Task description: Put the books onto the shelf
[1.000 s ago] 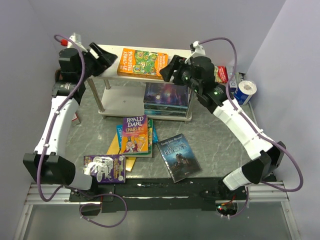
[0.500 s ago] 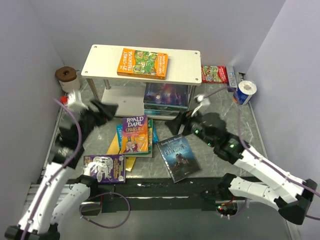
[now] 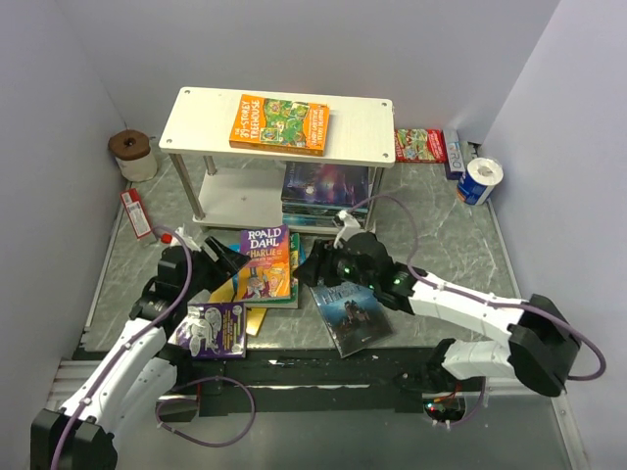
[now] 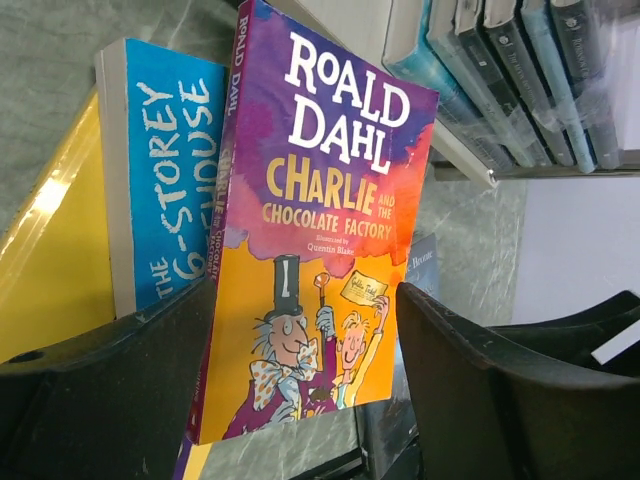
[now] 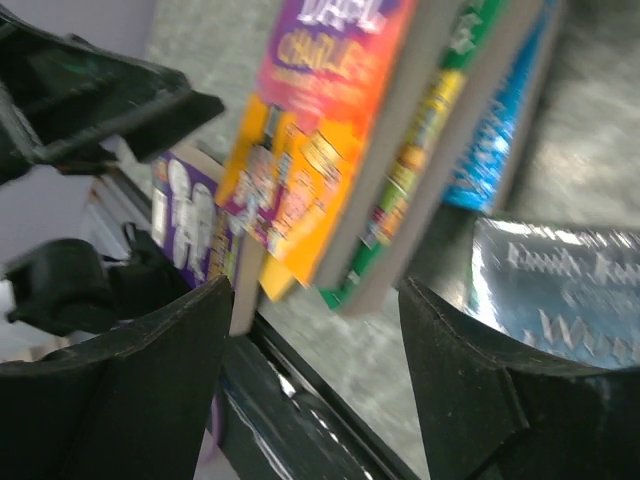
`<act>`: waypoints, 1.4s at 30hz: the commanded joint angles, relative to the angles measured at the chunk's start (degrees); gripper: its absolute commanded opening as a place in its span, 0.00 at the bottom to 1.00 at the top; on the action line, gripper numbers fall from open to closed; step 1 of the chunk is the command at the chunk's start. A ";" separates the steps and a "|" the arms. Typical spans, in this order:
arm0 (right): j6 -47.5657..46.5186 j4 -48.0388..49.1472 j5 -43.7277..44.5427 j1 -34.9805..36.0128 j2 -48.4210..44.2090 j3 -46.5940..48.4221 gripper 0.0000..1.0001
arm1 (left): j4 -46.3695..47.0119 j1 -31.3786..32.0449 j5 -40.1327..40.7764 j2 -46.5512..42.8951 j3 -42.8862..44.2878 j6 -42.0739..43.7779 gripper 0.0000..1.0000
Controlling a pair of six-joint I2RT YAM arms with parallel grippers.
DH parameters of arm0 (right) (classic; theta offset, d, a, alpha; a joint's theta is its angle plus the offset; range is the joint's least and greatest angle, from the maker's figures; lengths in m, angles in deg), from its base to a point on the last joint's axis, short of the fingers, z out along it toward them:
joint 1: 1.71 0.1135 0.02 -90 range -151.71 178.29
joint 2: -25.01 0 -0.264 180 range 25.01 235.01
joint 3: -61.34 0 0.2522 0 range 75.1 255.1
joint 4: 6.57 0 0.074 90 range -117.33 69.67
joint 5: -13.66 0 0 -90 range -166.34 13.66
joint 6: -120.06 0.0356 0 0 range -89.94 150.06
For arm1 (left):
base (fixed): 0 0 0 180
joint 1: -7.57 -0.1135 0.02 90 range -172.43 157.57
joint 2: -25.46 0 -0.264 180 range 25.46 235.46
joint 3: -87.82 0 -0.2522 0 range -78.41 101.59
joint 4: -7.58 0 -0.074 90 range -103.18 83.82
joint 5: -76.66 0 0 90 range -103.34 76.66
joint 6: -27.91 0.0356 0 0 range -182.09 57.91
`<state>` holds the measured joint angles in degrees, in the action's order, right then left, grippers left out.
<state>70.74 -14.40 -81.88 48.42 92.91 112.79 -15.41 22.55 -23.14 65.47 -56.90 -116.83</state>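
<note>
Your left hand (image 3: pixel 221 262) and right hand (image 3: pixel 312 272) flank the Roald Dahl book (image 3: pixel 265 257) — both spread wide, gripping nothing.

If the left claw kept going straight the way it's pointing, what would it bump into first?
Probably the Roald Dahl book. It lies straight ahead of the open left gripper, framed between its fingers in the wrist view. How near it is, I cannot tell.
</note>
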 commanded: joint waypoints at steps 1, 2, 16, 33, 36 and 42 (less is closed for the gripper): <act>1.33 7.51 -3.33 0.41 5.73 5.19 0.73 | 2.20 0.13 0.31 1.12 0.90 0.42 0.79; 1.33 7.86 -3.95 0.41 7.06 6.59 0.72 | 2.12 0.13 0.22 1.38 0.55 0.51 0.79; 1.41 0.49 -8.35 -0.21 26.58 13.29 0.39 | 3.17 0.13 -3.20 7.80 -1.13 0.86 0.79; 1.24 0.83 -11.50 -1.44 26.85 9.86 0.32 | 21.09 0.13 -22.88 1.23 -6.83 -5.37 0.17; 0.71 1.53 -12.74 -1.53 26.50 9.85 0.32 | 20.32 0.13 -22.81 -4.38 -6.93 -6.69 0.01; -0.70 0.84 -10.55 -0.56 19.49 9.77 0.36 | 4.08 0.13 -14.99 -15.74 0.42 -3.63 0.01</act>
<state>72.16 -10.88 -94.67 46.54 117.83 123.66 -5.92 22.40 -39.29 55.30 -64.09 -120.35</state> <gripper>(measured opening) 0.329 0.166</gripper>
